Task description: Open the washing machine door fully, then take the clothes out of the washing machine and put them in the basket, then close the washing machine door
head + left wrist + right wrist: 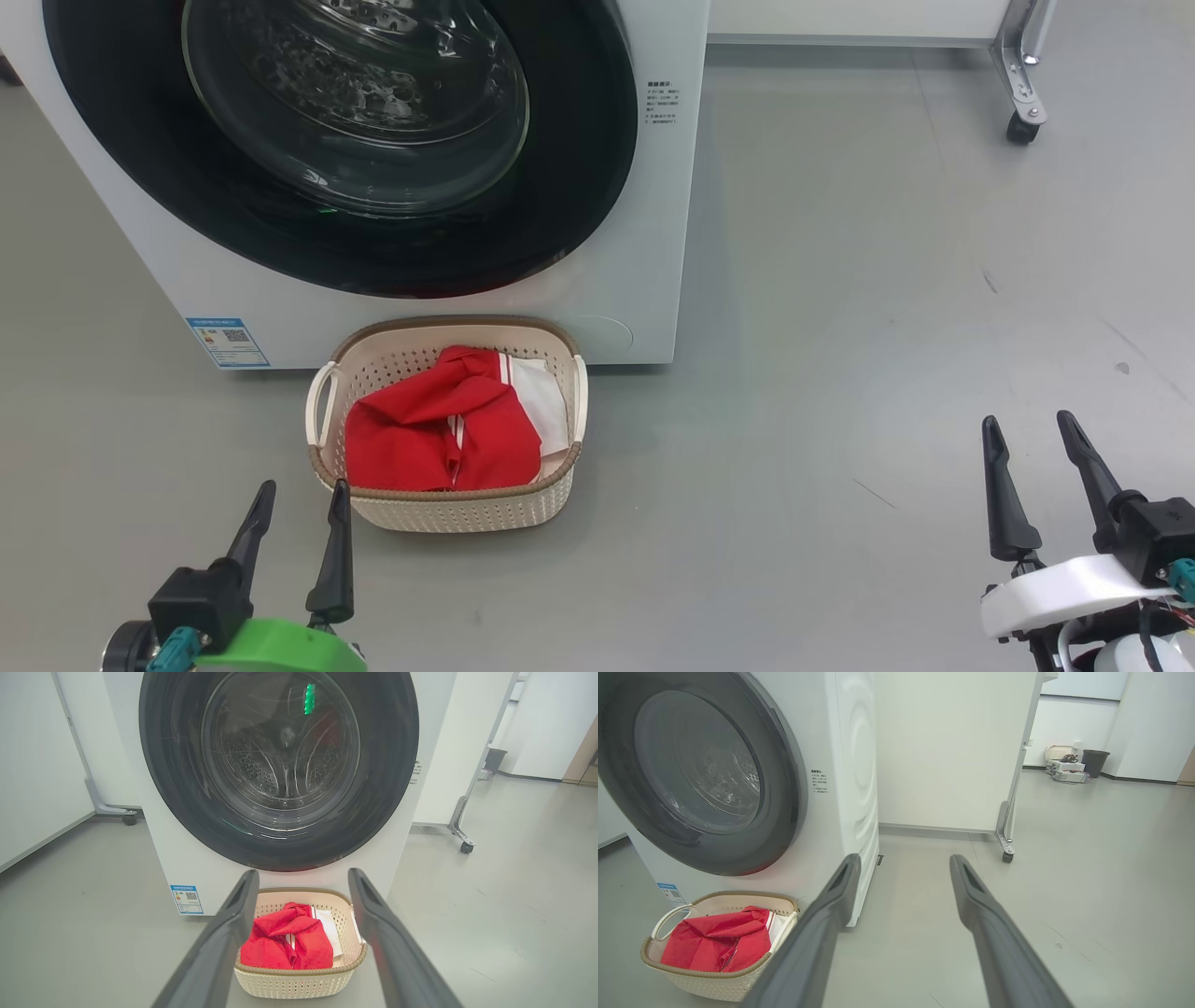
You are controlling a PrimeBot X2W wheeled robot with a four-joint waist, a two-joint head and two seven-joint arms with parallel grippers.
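Note:
The white washing machine (663, 233) stands at the back, its round black-rimmed door (140, 159) shut flat against the front. The cream basket (448, 513) sits on the floor just before it and holds the red clothes (429, 434) with a white piece (546, 406). My left gripper (301, 492) hangs open, empty, just left of the basket's near corner. My right gripper (1029, 422) stands open and empty far to the right over bare floor. The left wrist view looks at the door (387, 765) and the clothes (280, 945) between its fingers (219, 952); the right wrist view has the basket (710, 984) at lower left.
A wheeled white partition stands behind and to the right of the machine, with a caster (1022, 126) on the floor. A second partition's caster (129, 820) sits left of the machine. A bin and boxes (1069, 760) lie far off by the wall.

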